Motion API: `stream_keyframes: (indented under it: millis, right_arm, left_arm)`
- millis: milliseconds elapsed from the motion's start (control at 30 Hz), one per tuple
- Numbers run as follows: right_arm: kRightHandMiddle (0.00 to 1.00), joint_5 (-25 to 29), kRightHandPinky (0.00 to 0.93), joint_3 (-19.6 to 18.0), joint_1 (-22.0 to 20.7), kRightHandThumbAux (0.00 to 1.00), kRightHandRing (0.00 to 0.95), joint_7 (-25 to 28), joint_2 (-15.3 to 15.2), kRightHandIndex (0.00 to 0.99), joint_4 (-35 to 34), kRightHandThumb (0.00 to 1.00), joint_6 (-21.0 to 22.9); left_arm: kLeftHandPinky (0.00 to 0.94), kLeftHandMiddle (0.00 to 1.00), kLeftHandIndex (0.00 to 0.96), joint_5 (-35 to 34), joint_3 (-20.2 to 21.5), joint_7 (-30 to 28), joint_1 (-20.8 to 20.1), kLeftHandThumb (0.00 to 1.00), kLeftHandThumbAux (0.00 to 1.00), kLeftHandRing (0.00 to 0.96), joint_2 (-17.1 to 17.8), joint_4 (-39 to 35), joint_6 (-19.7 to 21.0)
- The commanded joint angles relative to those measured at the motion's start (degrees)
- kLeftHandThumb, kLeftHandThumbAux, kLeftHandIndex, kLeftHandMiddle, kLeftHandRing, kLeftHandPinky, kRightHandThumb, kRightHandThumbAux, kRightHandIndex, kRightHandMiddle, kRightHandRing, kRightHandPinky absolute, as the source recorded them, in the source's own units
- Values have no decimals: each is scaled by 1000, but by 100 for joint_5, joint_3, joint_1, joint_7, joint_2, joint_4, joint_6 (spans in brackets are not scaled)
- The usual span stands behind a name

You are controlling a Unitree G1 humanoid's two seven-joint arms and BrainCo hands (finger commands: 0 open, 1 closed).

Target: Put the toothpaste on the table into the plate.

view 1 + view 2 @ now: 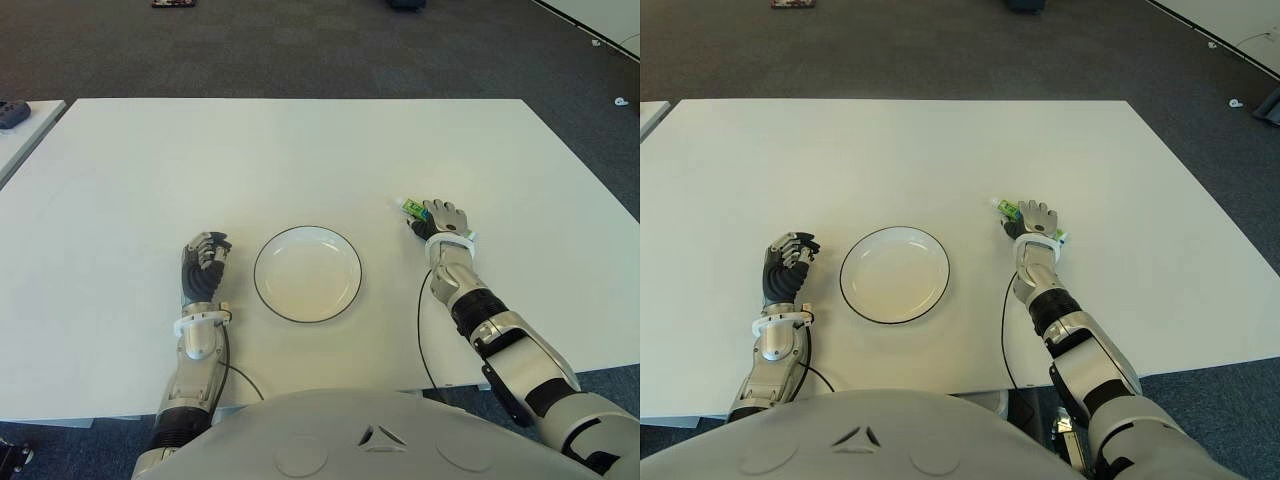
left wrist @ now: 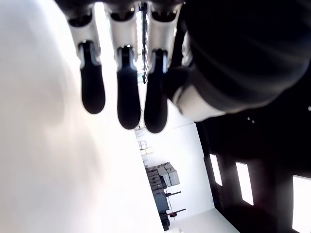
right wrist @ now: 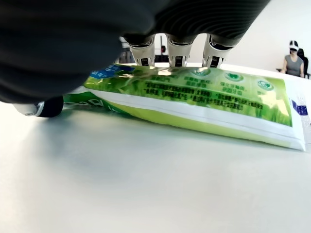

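The toothpaste [image 3: 194, 92] is a green and white tube lying flat on the white table [image 1: 300, 160], to the right of the plate. My right hand [image 1: 443, 218] lies over it, and the cap end [image 1: 408, 204] and part of the green body show past the fingers. In the right wrist view three fingers [image 3: 180, 51] reach down behind the tube and the thumb tip [image 3: 46, 107] sits by its cap end, not closed on it. The white plate [image 1: 256, 275] with a dark rim stands empty in front of me. My left hand [image 1: 205, 262] shows left of the plate, fingers loosely bent, holding nothing.
The table's front edge runs close to my body, with dark carpet beyond the far edge. A second table corner [image 1: 20, 115] shows at the far left. A person [image 3: 293, 60] sits far off in the right wrist view.
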Motion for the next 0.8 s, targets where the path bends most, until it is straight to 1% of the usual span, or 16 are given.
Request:
stream_keyframes:
  millis: [33, 133, 300, 400, 467, 567, 633, 700, 800]
  right_arm:
    - [0, -6, 0, 207, 399, 166, 0, 193, 165, 0, 52, 569, 7]
    - [0, 39, 0, 122, 466, 190, 0, 38, 210, 0, 0, 577, -4]
    - [0, 172, 0, -141, 585, 254, 0, -466, 361, 0, -89, 602, 51]
    - [0, 224, 36, -250, 618, 282, 0, -626, 410, 0, -125, 607, 58]
    - [0, 296, 65, -392, 634, 307, 0, -773, 453, 0, -172, 597, 54]
    - [0, 337, 96, -490, 631, 342, 0, -873, 484, 9, -179, 576, 46]
    - [10, 350, 115, -532, 631, 361, 14, -929, 487, 26, -175, 568, 23]
    - [38, 354, 135, -573, 627, 391, 46, -999, 485, 67, -180, 552, -5]
    - [62, 367, 147, -613, 641, 414, 70, -1096, 490, 105, -212, 540, -22]
  left_arm:
    - [476, 510, 426, -82, -9, -106, 136, 704, 720, 503, -54, 149, 158]
    - [476, 509, 426, -100, 0, -116, 137, 704, 720, 504, -48, 161, 128]
    - [479, 514, 426, -67, 3, -90, 140, 703, 720, 507, -24, 187, 99]
    - [480, 517, 426, -34, 1, -68, 143, 703, 720, 508, -15, 194, 88]
    - [480, 517, 426, 19, 1, -37, 144, 703, 720, 509, 2, 197, 104]
    - [479, 517, 426, 72, 6, -16, 145, 702, 720, 509, 21, 196, 129]
    - [479, 516, 426, 105, 7, -10, 157, 702, 720, 509, 27, 175, 155]
    - [478, 515, 426, 127, 12, -6, 169, 702, 720, 509, 31, 152, 184]
    - [478, 514, 426, 129, 27, 1, 183, 702, 720, 510, 17, 124, 209]
